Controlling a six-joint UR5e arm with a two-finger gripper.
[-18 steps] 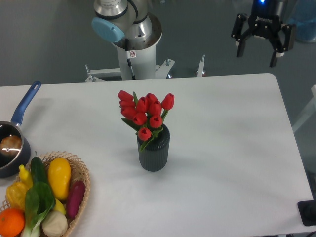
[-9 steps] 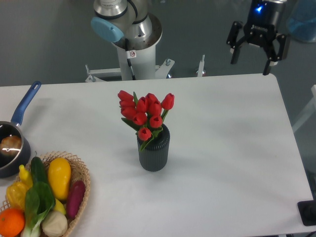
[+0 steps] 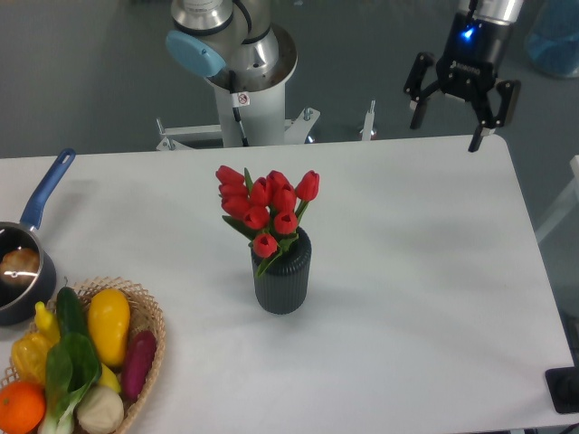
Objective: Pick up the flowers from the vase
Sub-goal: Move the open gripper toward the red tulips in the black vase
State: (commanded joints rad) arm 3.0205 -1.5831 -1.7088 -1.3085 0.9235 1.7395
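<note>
The step in hand is the approach. The pincer (image 3: 445, 131) hangs above the far right edge of the desk (image 3: 425, 271), fingers spread apart and pointing down, holding nothing. The flowers (image 3: 265, 210) stand in the vase (image 3: 282, 280) near the middle of the desk, well apart from the pincer and nearer the camera.

Recommended procedure, judged from this layout:

- Travel high. Carry the pincer over the desk toward the vase at a height that passes above the blooms — the red heads fan out wider than the vase mouth and lean slightly left.
- Align on the stems, not the heads. The graspable part appears to be the short stretch of green stems and leaves between the lowest bloom and the vase rim; little of it shows from this view, so the descent should be slow.
- Keep the fingers wide until they straddle the bunch, then close gently. The stems will likely compress and may slip if gripped only at the blooms.
- Lift straight up along the vase axis. A tilted pull could drag the vase over, since nothing holds it down.

The pan (image 3: 23, 262) and the produce basket (image 3: 149, 348) sit at the left edge, outside the likely path.
</note>
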